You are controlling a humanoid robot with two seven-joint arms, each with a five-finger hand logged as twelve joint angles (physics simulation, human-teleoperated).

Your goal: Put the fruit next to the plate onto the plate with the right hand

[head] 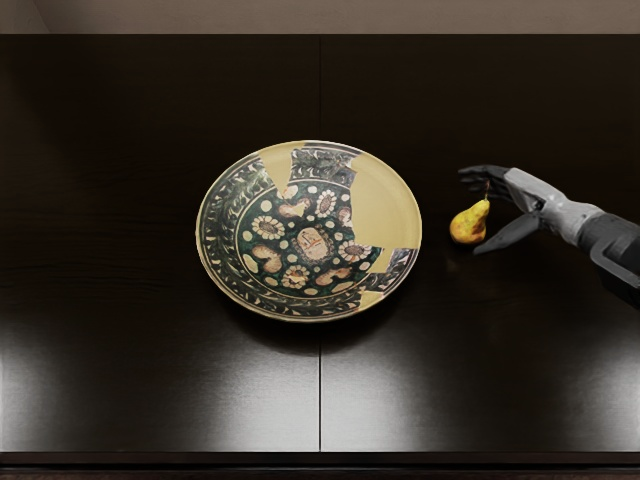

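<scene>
The right hand (515, 200) extends over the dark tabletop (160, 380) with its fingers (478, 178) spread and released, holding nothing. A small yellow pear (469, 224) stands upright, stem up, just below the fingers and beside the thumb (506, 236), which stretches low along the fruit. Whether any fingertip touches the pear cannot be told. On the pear's side away from the fingers lies the round plate (385, 205), yellow with a dark floral pattern, near the fruit but apart from it. The pear rests on the tabletop, not on the plate.
</scene>
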